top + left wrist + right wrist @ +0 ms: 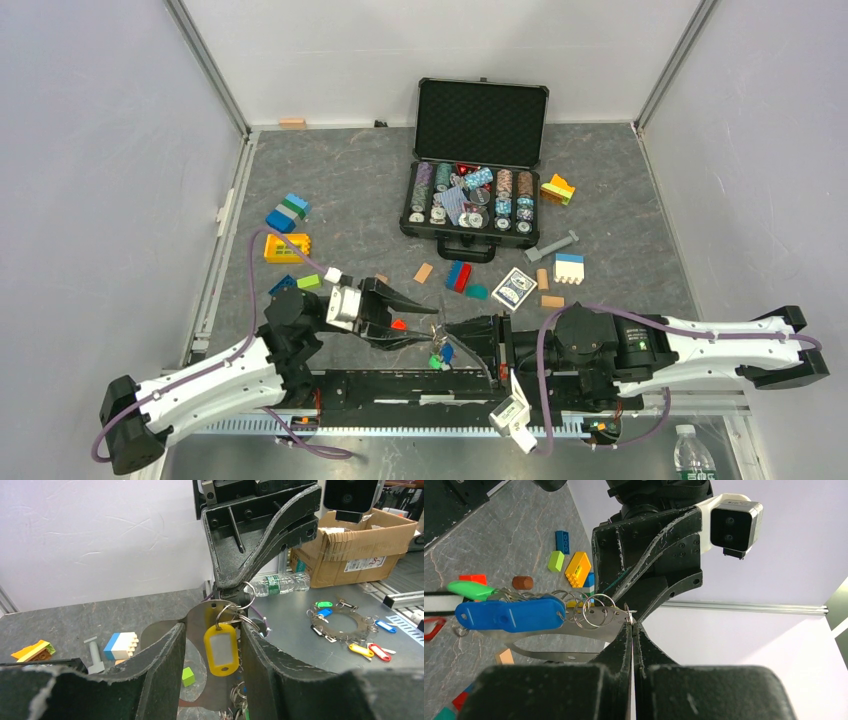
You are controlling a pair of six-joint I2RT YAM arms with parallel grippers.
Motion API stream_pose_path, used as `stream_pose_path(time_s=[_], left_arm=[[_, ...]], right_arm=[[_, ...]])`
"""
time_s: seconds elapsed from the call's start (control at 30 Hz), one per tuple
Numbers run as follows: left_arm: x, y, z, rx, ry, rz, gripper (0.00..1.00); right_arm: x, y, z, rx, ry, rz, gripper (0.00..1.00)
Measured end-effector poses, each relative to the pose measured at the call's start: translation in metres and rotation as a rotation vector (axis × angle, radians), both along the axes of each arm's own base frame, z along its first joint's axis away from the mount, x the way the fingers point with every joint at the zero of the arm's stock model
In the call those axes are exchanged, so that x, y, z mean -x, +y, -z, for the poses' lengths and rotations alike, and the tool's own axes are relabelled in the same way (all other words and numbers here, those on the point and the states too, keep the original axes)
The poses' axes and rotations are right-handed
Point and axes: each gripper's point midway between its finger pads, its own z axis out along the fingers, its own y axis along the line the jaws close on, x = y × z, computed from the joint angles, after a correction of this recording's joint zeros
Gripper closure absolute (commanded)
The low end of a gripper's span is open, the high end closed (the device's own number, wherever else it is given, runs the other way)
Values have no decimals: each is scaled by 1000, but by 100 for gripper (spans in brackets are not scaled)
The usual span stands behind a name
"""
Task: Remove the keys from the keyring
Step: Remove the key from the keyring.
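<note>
Currently my right gripper is clamped on the thin keyring, held above the near edge of the counter. My left gripper stands apart around the yellow key. It looks light, stiff and slippery, so I'd pinch its plastic head.

1. The table has a dark grey marbled top.
2. At far centre stands an open black case holding poker chips.
3. To the left lie a blue-green block stack and a yellow block.
4. Nearer, right of centre, lie a card box, a blue-and-white block and a grey bolt.
</note>
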Motion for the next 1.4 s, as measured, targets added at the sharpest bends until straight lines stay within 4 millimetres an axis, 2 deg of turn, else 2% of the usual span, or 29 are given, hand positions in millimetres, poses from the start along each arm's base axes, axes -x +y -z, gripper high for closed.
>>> stream_pose_path(time_s=[0.13,0.37,0.9,1.4], left_arm=[[3,-1,0,-1,-3,20,49],[9,-2,3,-11,-5,65,61],[14,-2,4,-18,-3,90,95],[12,0,0,-5,-3,70,98]], right_arm=[[0,0,1,2,0,0,100],[0,0,3,4,0,0,100],[-2,0,7,9,19,15,100],[-8,3,9,-11,151,81,100]])
